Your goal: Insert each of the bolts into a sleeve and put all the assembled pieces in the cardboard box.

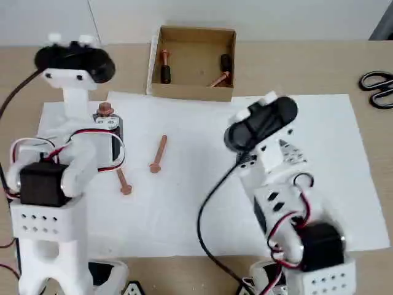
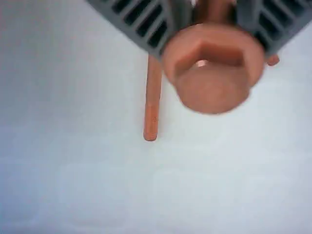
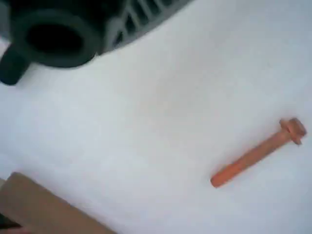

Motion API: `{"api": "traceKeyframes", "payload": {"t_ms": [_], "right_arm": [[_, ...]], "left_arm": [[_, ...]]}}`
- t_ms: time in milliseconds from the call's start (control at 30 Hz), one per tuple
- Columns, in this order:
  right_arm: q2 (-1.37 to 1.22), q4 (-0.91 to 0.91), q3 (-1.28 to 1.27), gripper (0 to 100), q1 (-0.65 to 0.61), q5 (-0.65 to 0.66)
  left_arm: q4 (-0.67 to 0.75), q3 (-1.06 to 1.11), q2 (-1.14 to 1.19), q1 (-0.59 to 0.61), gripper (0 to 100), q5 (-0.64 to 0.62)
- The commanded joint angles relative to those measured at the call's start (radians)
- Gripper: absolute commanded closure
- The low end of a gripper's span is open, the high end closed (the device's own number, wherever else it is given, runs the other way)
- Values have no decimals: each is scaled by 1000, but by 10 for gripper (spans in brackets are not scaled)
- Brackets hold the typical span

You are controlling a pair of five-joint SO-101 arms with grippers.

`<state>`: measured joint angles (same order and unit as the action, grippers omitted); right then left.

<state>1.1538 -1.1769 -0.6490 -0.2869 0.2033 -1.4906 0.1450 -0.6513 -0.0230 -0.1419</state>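
Left gripper (image 1: 105,117), over the far left part of the sheet, is clamped on a bolt (image 2: 212,68). Jaws sit either side of the shank, hex head faces the wrist cam, and the bolt is held up off the white paper sheet (image 1: 202,209). Right gripper (image 3: 73,24), over the sheet's right half, grips a black sleeve (image 3: 53,36) w/ its open bore toward its own wrist cam. Btwn the arms two loose bolts lie flat on the sheet: one (image 1: 123,181) just beside the left arm, the other (image 1: 158,153) nearer the middle, both well apart from the sleeve. At the sheet's far edge sits the cardboard box (image 1: 153,61), touching the paper. Inside, by the left wall, is an assembled piece (image 1: 165,67), bolt in black sleeve. By the right wall are a second black sleeve (image 1: 225,61) and a bolt end (image 1: 220,80) right next to it; can't tell if joined. Scissors (image 1: 377,86) lie on bare table, far right, off the sheet.
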Motion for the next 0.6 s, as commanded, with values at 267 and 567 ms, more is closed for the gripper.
{"api": "traceKeyframes", "payload": {"t_ms": [267, 567], "right_arm": [[363, 364, -493, 995, -88, -81], [476, 377, -717, 995, -97, -199]], "left_arm": [[310, 251, -150, -89, 994, -189], [529, 288, -204, -370, 994, -204]]}}
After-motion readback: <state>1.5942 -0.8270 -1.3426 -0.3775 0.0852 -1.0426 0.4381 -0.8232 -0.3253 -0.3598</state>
